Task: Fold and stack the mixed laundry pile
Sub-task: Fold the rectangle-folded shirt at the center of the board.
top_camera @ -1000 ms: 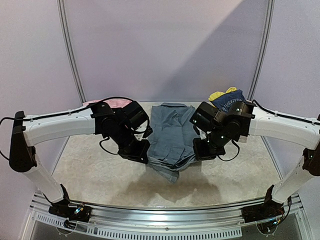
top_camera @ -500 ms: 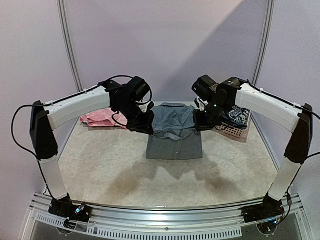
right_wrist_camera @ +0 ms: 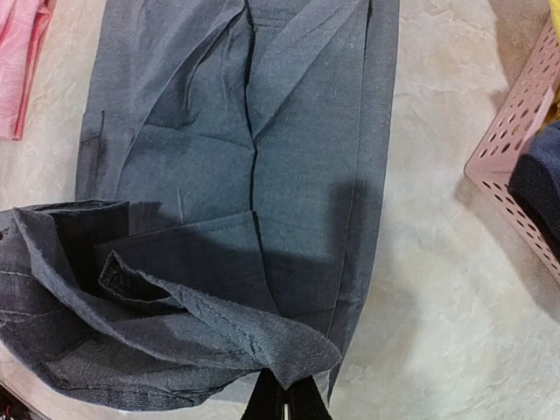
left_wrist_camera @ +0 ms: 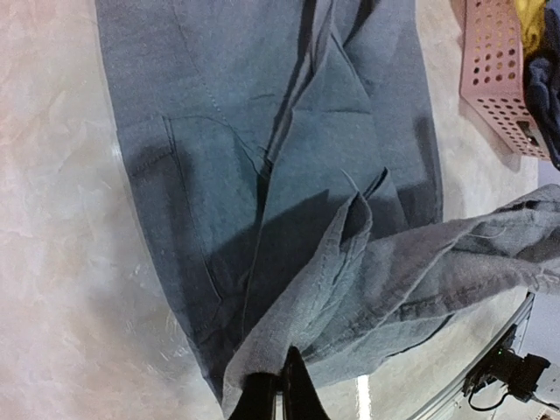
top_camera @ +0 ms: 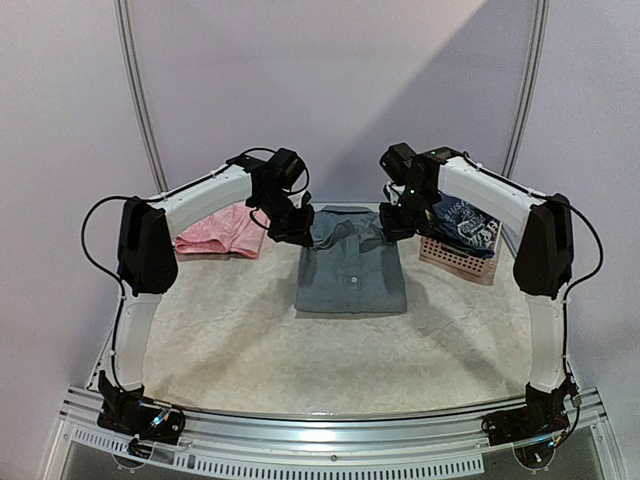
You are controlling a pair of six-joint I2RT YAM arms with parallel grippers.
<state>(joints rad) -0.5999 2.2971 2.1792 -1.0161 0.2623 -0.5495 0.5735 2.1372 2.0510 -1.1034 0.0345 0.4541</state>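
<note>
Both arms have reached out from mid-desk toward the far side, and the grey shirt (top_camera: 350,275), bunched and hanging a second ago, now lies flat as a tidy rectangle at the centre of the desk (top_camera: 330,370). At its far corners, the left claw (top_camera: 292,228) at 11 o'clock and the right claw (top_camera: 392,225) at 1 o'clock are each pinched tight on a raised fold of the shirt's cloth. Farther off at 10 o'clock a folded pink garment (top_camera: 215,230) rests on the desk. At 2 o'clock stands the pink basket (top_camera: 455,258), holding a navy top (top_camera: 462,220) and a yellow piece (left_wrist_camera: 529,13).
</note>
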